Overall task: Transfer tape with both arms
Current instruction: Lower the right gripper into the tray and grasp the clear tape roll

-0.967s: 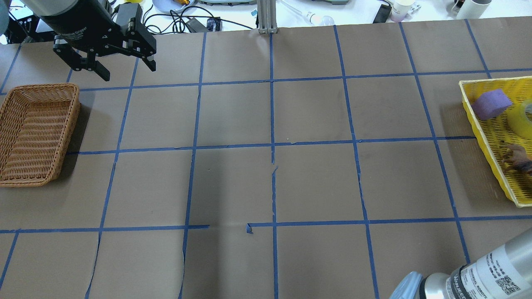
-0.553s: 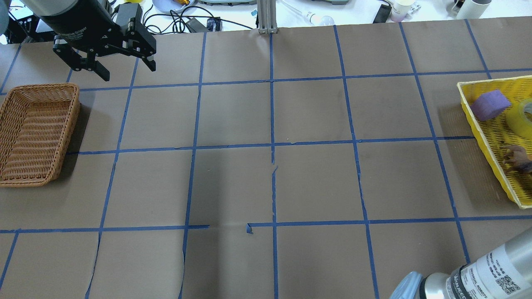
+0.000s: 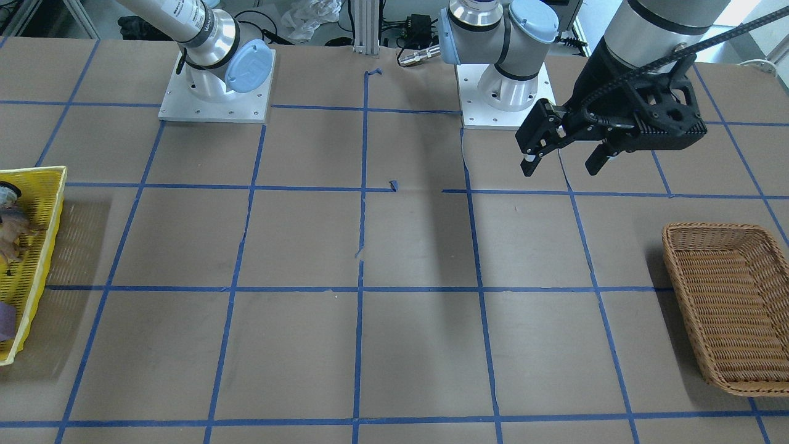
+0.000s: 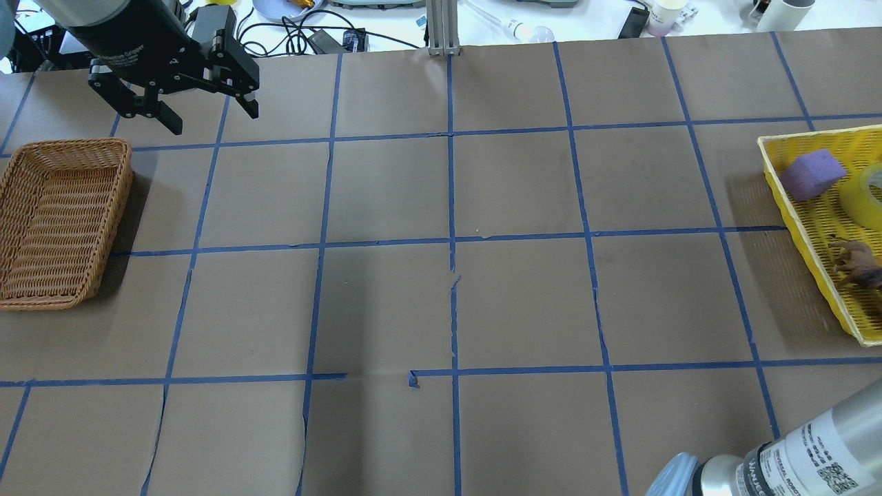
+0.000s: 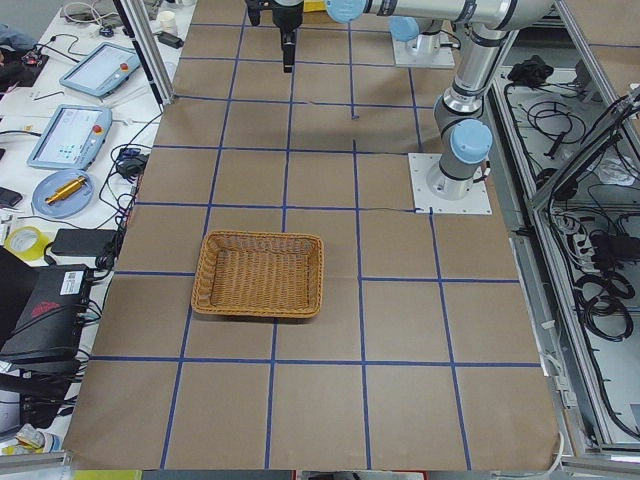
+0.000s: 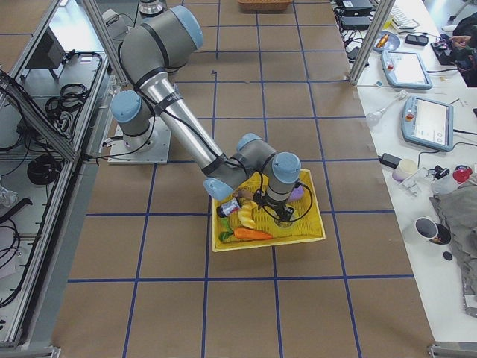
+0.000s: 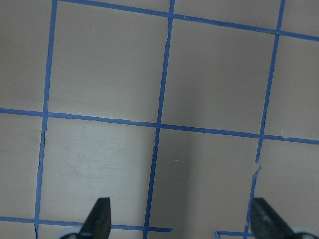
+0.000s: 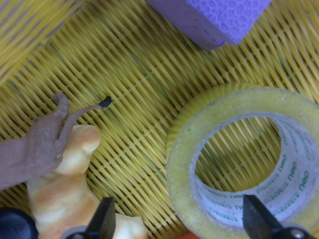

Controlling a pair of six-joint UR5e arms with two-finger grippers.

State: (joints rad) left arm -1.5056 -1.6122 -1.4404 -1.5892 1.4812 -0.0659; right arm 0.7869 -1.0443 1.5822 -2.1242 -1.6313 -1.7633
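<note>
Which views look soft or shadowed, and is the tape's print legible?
Right wrist view: slightly soft up close, yet the print on the yellow ring-shaped roll of tape reads. Overhead view: sharp; the brown woven wicker basket throws a shadow toward the view's right. Front-facing view: a faint shadow band down the middle.

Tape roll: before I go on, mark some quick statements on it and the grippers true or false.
1. The tape lies flat in the yellow basket. True.
2. The right gripper is shut on the tape. False: it is open, above the tape.
3. The left gripper is open with nothing between its fingers. True.
4. The purple foam block rests on top of the tape. False: it lies beside the tape, apart from it.
</note>
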